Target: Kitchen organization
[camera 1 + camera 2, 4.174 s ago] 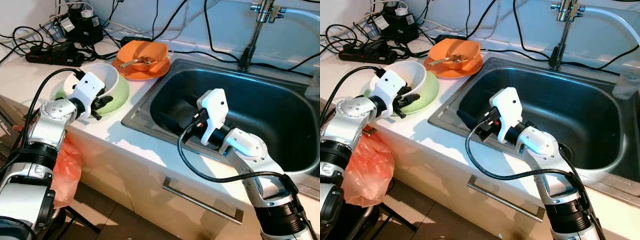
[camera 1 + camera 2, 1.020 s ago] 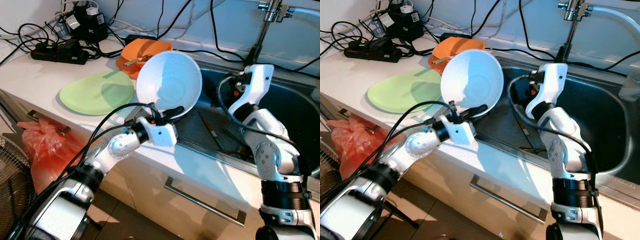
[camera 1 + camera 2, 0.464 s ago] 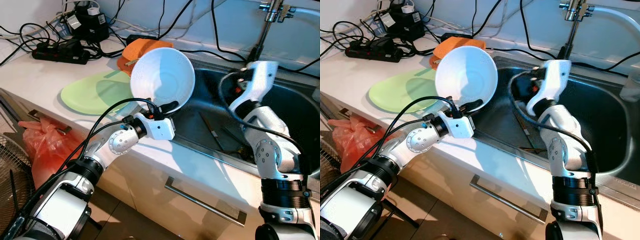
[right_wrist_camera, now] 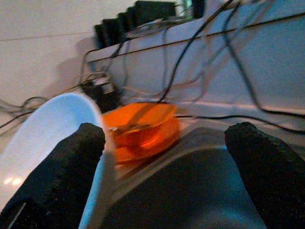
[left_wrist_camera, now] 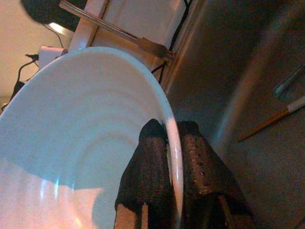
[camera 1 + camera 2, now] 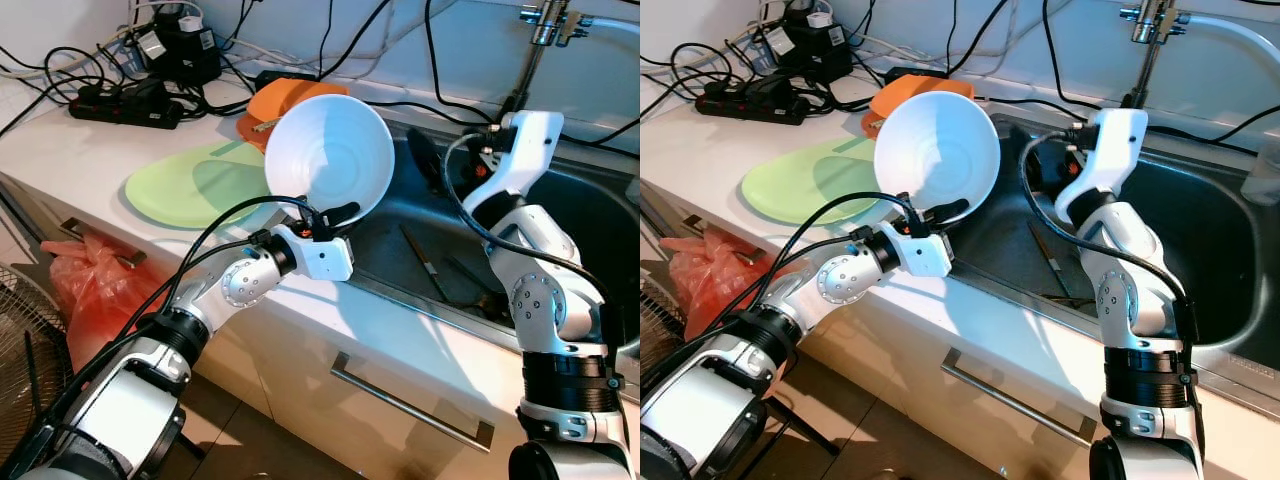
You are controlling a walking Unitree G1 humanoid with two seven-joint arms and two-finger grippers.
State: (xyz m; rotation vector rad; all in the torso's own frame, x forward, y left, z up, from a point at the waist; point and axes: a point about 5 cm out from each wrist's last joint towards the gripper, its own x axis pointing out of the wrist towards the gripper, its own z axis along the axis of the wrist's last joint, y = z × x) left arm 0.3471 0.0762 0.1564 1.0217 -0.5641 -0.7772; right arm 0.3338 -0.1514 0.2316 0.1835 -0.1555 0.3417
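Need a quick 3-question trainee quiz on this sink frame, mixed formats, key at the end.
1. True or false: the left gripper pinches the rim of the white bowl, one finger inside and one outside.
2. Multiple choice: where is the green plate? A) in the sink B) flat on the counter, on the robot's left of the sink C) on the orange bowl
3. Fill in: the right gripper is ____ and holds nothing, raised over the sink.

Key
1. True; the left wrist view shows the rim between the fingers.
2. B
3. open; the orange bowl shows between its spread fingers.
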